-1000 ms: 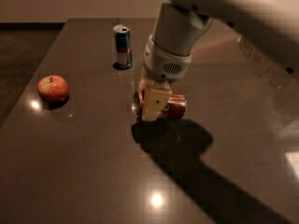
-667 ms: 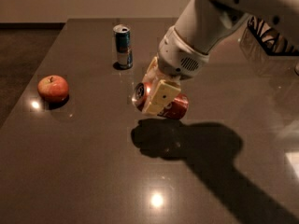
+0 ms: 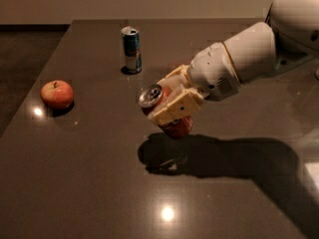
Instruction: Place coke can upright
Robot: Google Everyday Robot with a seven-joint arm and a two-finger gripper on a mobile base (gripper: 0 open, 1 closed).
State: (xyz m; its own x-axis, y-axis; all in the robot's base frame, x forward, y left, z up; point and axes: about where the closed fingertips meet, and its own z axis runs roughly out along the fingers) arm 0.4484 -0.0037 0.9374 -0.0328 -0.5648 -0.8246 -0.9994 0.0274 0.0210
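Observation:
The coke can (image 3: 175,126), short and red with a silver top facing up and to the left, is tilted and held a little above the dark table (image 3: 89,183). My gripper (image 3: 172,103) is shut on the can, its cream-coloured fingers (image 3: 174,111) clamped across the can's body. The white arm reaches in from the upper right. The can's shadow lies on the table just below it.
A taller slim blue-and-silver can (image 3: 131,49) stands upright at the back, left of the arm. A red apple (image 3: 57,94) sits at the left side of the table, whose left edge runs diagonally near it.
The gripper has lifted the coke can off the table and rotated it from lying toward tilted, top up-left. The arm has swung more level and more to the right.

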